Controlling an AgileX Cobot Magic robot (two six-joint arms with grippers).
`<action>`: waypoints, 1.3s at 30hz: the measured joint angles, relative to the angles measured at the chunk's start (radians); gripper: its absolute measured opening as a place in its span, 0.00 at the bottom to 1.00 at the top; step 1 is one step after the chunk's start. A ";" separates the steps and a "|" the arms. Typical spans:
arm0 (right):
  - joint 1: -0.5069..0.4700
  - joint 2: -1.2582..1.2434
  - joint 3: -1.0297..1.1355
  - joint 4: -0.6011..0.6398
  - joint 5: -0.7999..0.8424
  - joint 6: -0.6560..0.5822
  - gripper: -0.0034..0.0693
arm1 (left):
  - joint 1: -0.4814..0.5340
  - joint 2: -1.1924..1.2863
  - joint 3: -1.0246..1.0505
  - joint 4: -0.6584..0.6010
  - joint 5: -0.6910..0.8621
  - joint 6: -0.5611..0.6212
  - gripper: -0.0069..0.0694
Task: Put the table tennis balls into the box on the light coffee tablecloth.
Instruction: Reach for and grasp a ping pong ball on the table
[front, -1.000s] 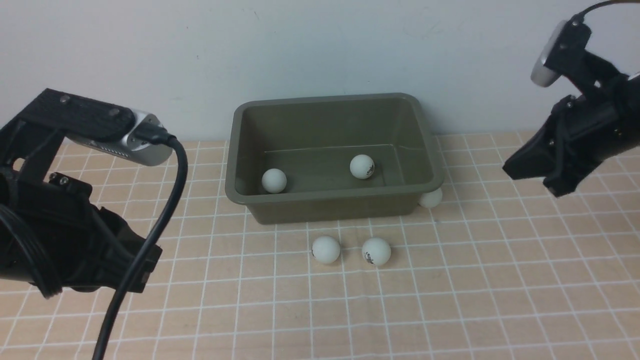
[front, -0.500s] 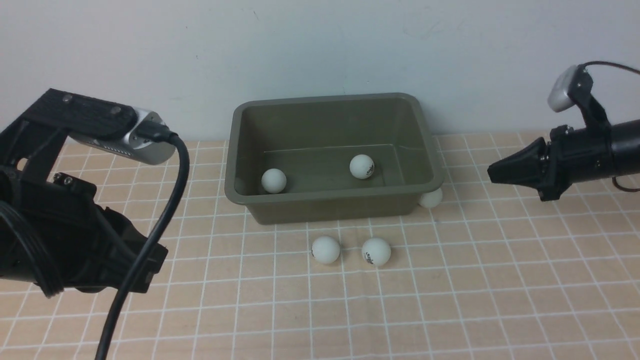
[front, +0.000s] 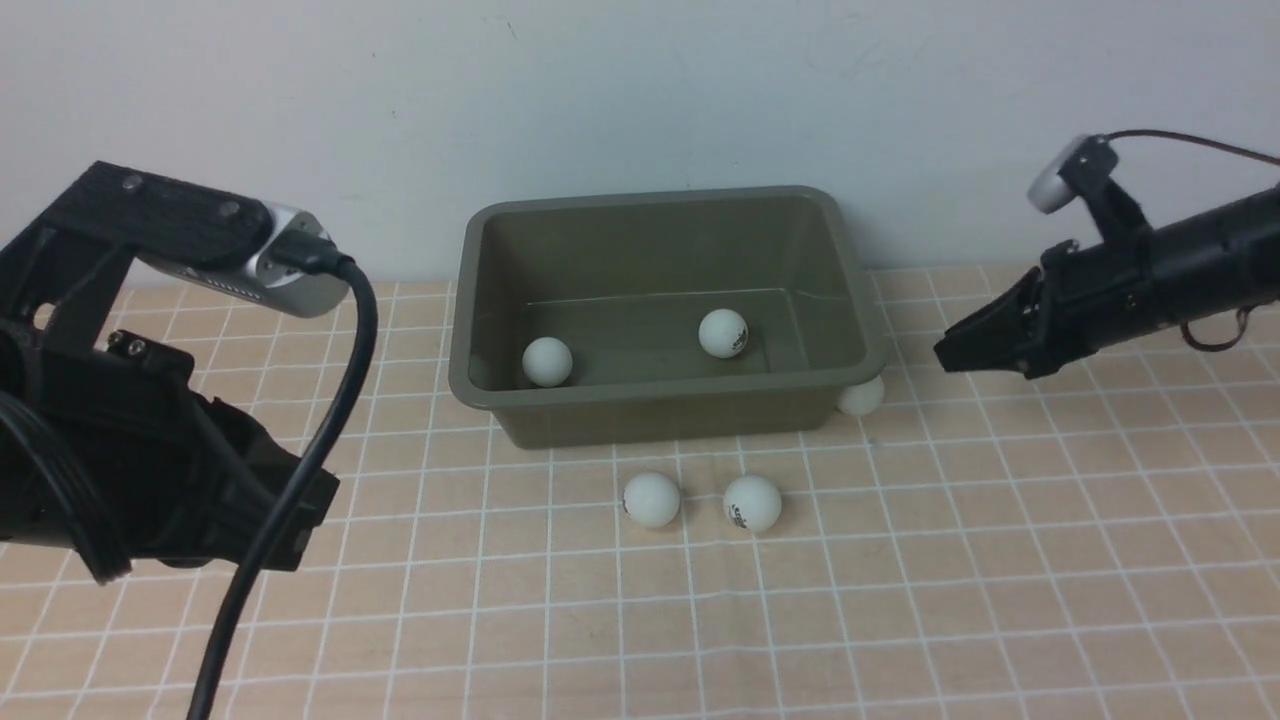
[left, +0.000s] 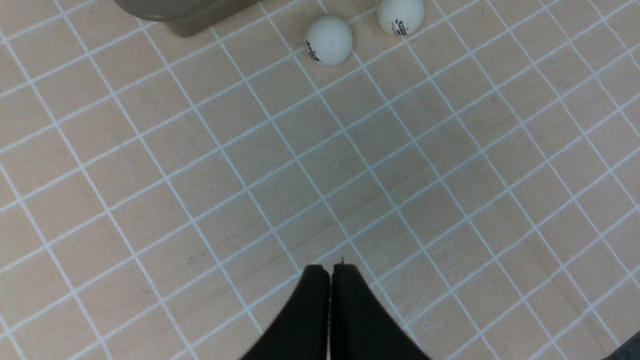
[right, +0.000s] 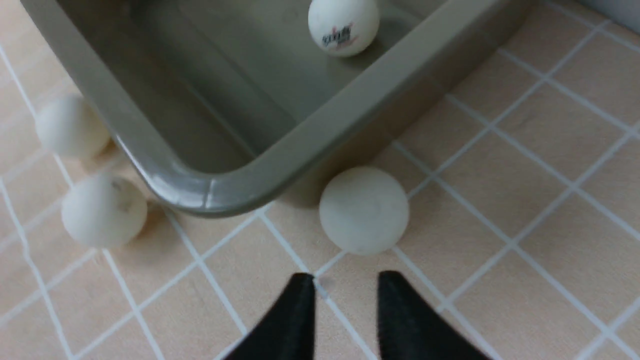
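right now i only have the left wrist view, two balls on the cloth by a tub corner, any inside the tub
Observer: Yes, two in the box: a left ball by the front wall and a logo ball mid-floor.
Operator: any more loose ones
Observer: A fifth ball lies on the tablecloth beside the box's right front corner, partly under the rim.
Operator: and the right gripper
Observer: The right gripper is open, aimed at that fifth ball, not touching it.
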 joint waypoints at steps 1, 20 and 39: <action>0.024 0.001 -0.002 -0.032 -0.011 0.002 0.42 | 0.000 0.000 0.000 0.000 -0.003 0.000 0.03; 0.085 0.007 -0.004 -0.040 -0.116 -0.268 0.63 | 0.000 0.000 0.000 0.000 -0.004 0.030 0.03; 0.098 0.110 -0.012 0.063 -0.163 -0.380 0.58 | 0.000 0.000 0.000 0.000 -0.007 0.042 0.03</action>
